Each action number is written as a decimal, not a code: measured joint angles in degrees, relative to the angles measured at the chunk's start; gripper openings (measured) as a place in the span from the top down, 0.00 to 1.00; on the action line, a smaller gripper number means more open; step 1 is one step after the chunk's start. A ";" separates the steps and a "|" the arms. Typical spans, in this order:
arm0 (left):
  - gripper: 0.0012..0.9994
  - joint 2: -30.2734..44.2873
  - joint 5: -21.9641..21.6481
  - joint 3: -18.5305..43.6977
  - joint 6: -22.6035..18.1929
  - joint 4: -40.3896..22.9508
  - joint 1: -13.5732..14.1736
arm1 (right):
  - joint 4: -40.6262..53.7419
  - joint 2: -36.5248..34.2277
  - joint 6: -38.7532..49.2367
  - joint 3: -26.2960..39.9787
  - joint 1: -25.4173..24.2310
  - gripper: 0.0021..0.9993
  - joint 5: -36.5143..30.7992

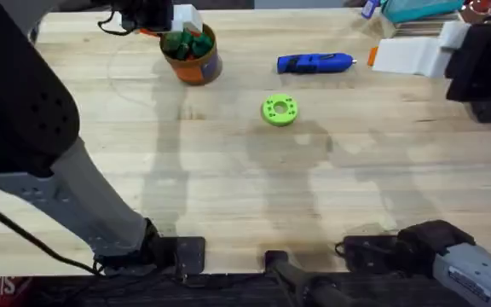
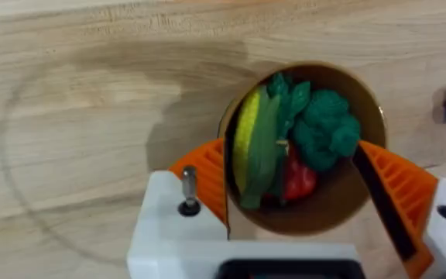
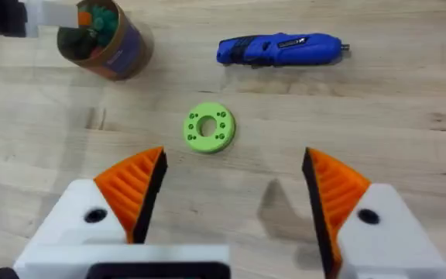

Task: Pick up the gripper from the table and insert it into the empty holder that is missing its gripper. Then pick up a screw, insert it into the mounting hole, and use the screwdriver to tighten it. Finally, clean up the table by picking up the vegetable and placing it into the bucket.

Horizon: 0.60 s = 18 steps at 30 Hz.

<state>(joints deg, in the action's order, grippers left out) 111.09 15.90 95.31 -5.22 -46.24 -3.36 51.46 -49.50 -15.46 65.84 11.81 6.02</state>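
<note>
The orange bucket (image 2: 339, 205) stands at the far left of the table, and the yellow-green vegetable (image 2: 250, 147) lies inside it beside green and red toy pieces. My left gripper (image 2: 289, 163) hovers open over the bucket (image 1: 196, 58), with one orange ribbed pad on each side of the rim. A metal screw (image 2: 188, 190) stands up from its white finger base. The blue screwdriver (image 1: 314, 62) lies flat at the far middle. My right gripper (image 3: 235, 182) is open with nothing in it, back from the screwdriver (image 3: 281, 49).
A flat green ring with holes (image 1: 280, 110) lies mid-table, in front of the screwdriver. Boxes and clutter sit along the far right edge (image 1: 424, 10). Both arm bases occupy the near edge.
</note>
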 joint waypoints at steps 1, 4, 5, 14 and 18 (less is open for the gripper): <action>0.05 -0.36 0.00 0.00 0.11 -0.71 0.00 | 0.00 0.00 0.00 0.00 0.00 0.01 0.00; 0.05 -2.90 0.00 0.02 0.09 -4.50 0.00 | 0.00 0.00 0.00 0.00 0.00 0.01 0.00; 0.05 -4.05 0.00 0.00 0.08 -6.06 0.00 | 0.00 0.00 0.00 0.00 0.00 0.01 0.00; 0.05 -18.10 -2.10 0.02 -1.79 -23.97 0.00 | 0.00 0.00 0.00 0.00 0.00 0.01 0.00; 0.05 -22.35 -4.02 -0.03 -1.90 -31.14 0.00 | 0.00 -0.01 0.00 0.00 0.00 0.01 0.00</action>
<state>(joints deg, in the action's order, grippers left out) 88.74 11.88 95.28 -7.11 -77.38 -3.36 51.46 -49.51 -15.46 65.84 11.81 6.02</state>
